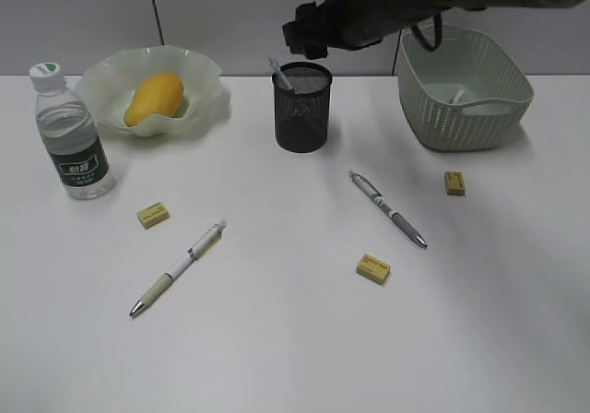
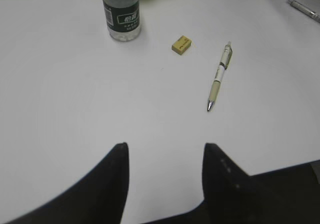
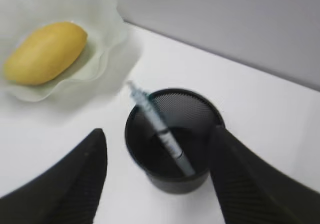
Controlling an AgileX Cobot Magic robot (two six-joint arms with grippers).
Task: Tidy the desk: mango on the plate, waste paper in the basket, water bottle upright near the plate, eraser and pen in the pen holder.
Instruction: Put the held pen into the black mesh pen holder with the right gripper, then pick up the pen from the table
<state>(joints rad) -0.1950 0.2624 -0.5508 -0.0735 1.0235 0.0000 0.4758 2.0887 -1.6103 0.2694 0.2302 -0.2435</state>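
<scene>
The mango lies in the ruffled green plate at the back left; it also shows in the right wrist view. The water bottle stands upright left of the plate. The black pen holder holds one pen. My right gripper is open and empty above the holder. Two pens and three yellow erasers lie on the desk. The basket holds a white paper piece. My left gripper is open and empty over bare desk.
A grey wall runs behind the desk's far edge. The right arm reaches across above the pen holder and the basket's near corner. The nearest strip of the desk is bare white surface.
</scene>
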